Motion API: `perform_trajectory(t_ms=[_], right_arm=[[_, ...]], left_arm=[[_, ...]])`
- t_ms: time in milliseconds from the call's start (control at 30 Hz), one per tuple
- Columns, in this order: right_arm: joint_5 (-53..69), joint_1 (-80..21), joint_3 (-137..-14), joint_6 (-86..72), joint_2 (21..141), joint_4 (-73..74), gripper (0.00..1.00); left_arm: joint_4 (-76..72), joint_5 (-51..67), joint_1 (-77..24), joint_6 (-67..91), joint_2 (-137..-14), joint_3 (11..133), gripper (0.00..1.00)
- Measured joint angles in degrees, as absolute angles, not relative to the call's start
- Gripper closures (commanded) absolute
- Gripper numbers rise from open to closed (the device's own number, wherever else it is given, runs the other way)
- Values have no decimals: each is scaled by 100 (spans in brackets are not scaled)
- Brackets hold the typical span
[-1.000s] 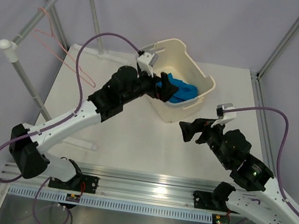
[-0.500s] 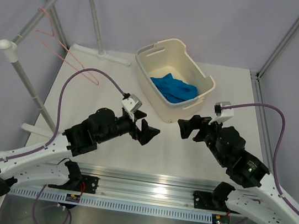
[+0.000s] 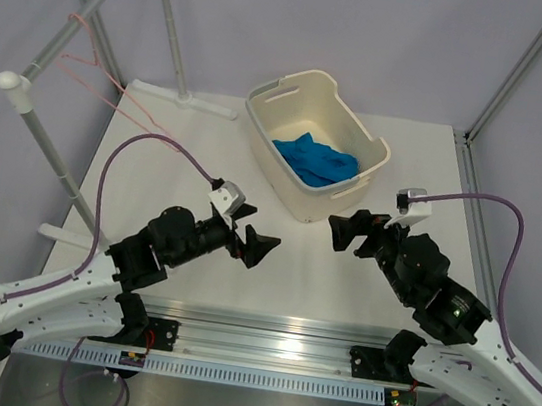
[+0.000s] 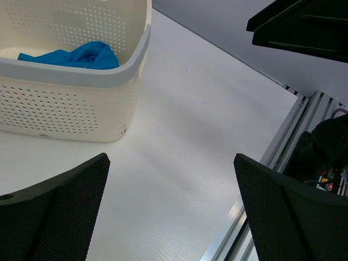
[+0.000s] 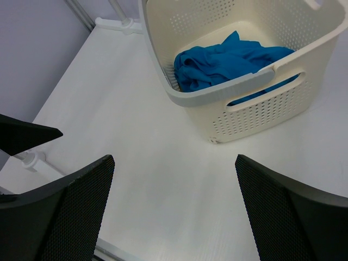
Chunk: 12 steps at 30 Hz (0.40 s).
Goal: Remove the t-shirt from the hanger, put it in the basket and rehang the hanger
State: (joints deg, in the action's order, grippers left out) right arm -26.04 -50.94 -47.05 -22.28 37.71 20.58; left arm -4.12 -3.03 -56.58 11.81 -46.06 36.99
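Bright blue soft fabric t-shirt (image 3: 316, 159) lies crumpled in the cream perforated plastic basket (image 3: 349, 113) far on the table (image 3: 292, 267), off the thin pink wire hanger (image 3: 95, 55) far left, left hand (image 3: 251, 241) and right hand (image 3: 351, 232) both open, empty; shirt looks light and limp, pinch any fold.

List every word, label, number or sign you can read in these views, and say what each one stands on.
No text can be read in any view.
The basket, the t-shirt, the hanger and the table show no print.
The small board at the left arm's base may carry markings, but it is too small to read.
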Motion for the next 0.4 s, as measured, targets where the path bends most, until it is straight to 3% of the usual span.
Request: perform_trajectory(t_ms=[400], right_arm=[[-2648, -5094, -4648, -2226, 3500, 2036, 1]], left_arm=[[-611, -368, -5658, 1138, -4348, 3509, 1]])
